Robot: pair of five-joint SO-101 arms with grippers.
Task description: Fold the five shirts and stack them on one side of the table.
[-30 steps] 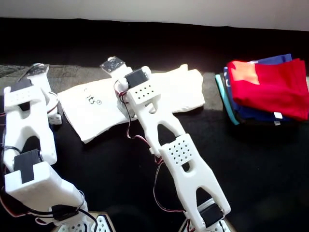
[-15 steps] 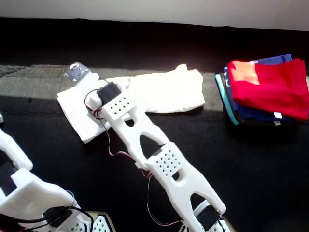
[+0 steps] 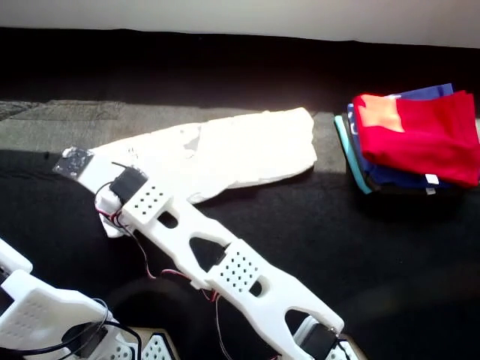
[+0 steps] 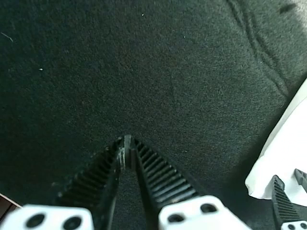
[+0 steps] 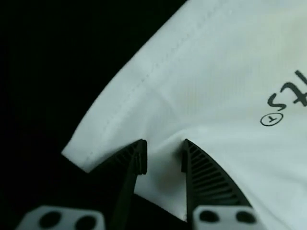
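My right gripper (image 5: pixel 163 148) is part open over the long white fabric shirt (image 3: pixel 240 150), near one corner by its stitched hem, with a fold of cloth loose between the ribbed black fingers (image 5: pixel 201 172). My right arm stretches diagonally across the black cloth-covered surface (image 3: pixel 375 262) to the shirt's left end. The shirt lies drawn out across the middle of the surface, partly in a band of sunlight. My left gripper (image 4: pixel 125 143) has its tips pressed together on nothing and hangs over bare black cloth just beside the shirt's edge. Well apart, at the right side of the surface, sits the stack of folded shirts (image 3: pixel 420 135), red on top with blue and teal beneath.
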